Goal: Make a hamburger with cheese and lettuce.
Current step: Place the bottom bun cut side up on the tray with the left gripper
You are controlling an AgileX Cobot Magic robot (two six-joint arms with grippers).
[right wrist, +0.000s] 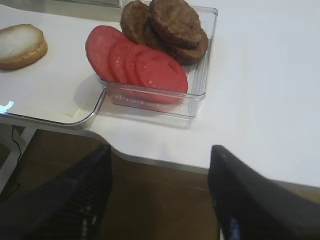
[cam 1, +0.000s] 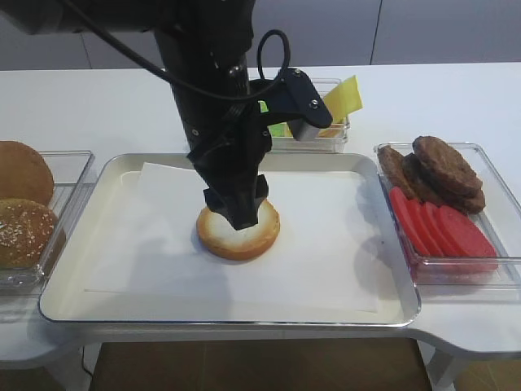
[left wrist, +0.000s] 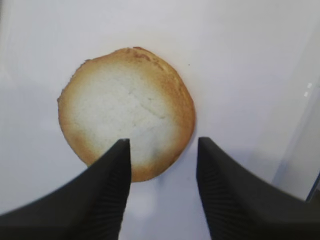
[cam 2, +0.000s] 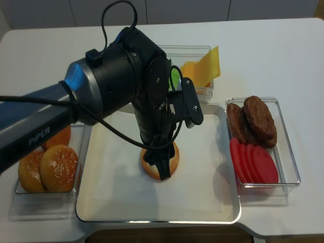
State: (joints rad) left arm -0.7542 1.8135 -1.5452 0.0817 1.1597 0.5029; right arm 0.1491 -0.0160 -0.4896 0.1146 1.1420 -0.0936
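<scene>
The hamburger is a single bun half (cam 1: 238, 235) lying cut face up on white paper in the silver tray (cam 1: 244, 319). It also shows as the bun half (left wrist: 125, 107) in the left wrist view and as the bun half (right wrist: 20, 46) in the right wrist view. My left gripper (left wrist: 161, 150) hangs open just above its near edge and holds nothing; from above, the left gripper (cam 1: 242, 216) covers part of the bun. Yellow cheese (cam 1: 343, 99) stands in a clear box behind the tray, with a bit of green lettuce (cam 2: 174, 78) beside it, mostly hidden by the arm. My right gripper (right wrist: 160, 192) is open and empty over the table's front edge.
A clear box at the right holds dark patties (cam 1: 444, 167) and red tomato slices (cam 1: 444, 228). Sesame buns (cam 1: 23, 230) sit in a box at the left. The left arm's black body (cam 2: 126, 76) rises over the middle of the tray.
</scene>
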